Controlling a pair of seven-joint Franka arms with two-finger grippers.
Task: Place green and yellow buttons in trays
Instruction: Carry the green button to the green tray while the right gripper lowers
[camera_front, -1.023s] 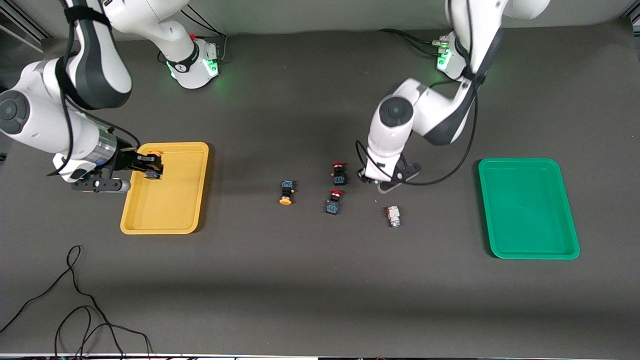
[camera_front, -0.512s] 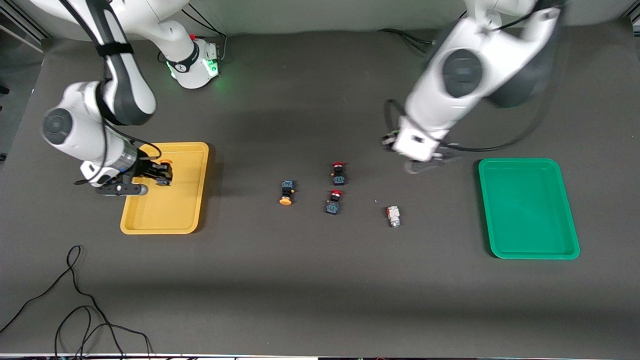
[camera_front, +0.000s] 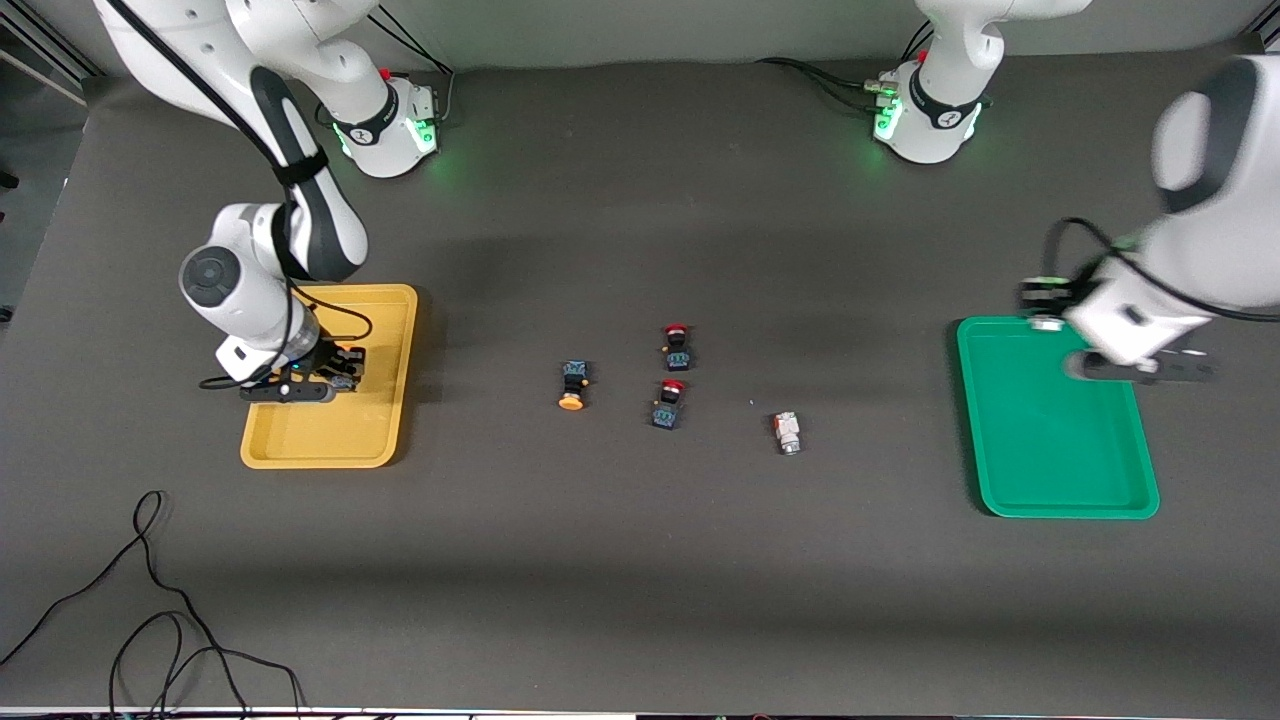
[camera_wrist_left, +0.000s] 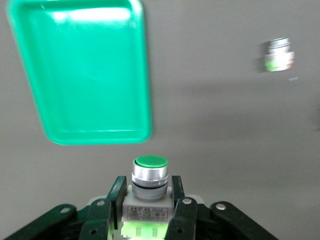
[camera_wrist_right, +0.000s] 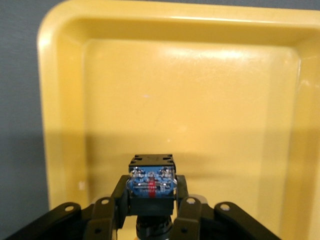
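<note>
Between the left gripper's (camera_wrist_left: 148, 210) fingers (camera_wrist_left: 115, 192) sits the green-topped button (camera_wrist_left: 149, 187), pinched by its white-grey body, cap outward. Below it: green tray (camera_front: 1060, 480); gripper is over the tray's edge nearest the bases. Reddish-topped button (camera_front: 787, 432) lies on the table (camera_front: 640, 580), well apart toward mid-table.

Right gripper (camera_wrist_right: 151, 205) clamps a yellow-capped button (camera_wrist_right: 151, 182), blue-black body showing, low over the yellow tray (camera_front: 330, 440). Second yellow button (camera_front: 572, 385) and two red-capped buttons (camera_front: 677, 347) lie mid-table.

green tray (camera_front: 1056, 480), yellow tray (camera_front: 318, 448), perhaps reddish-topped white button (camera_front: 787, 432).
</note>
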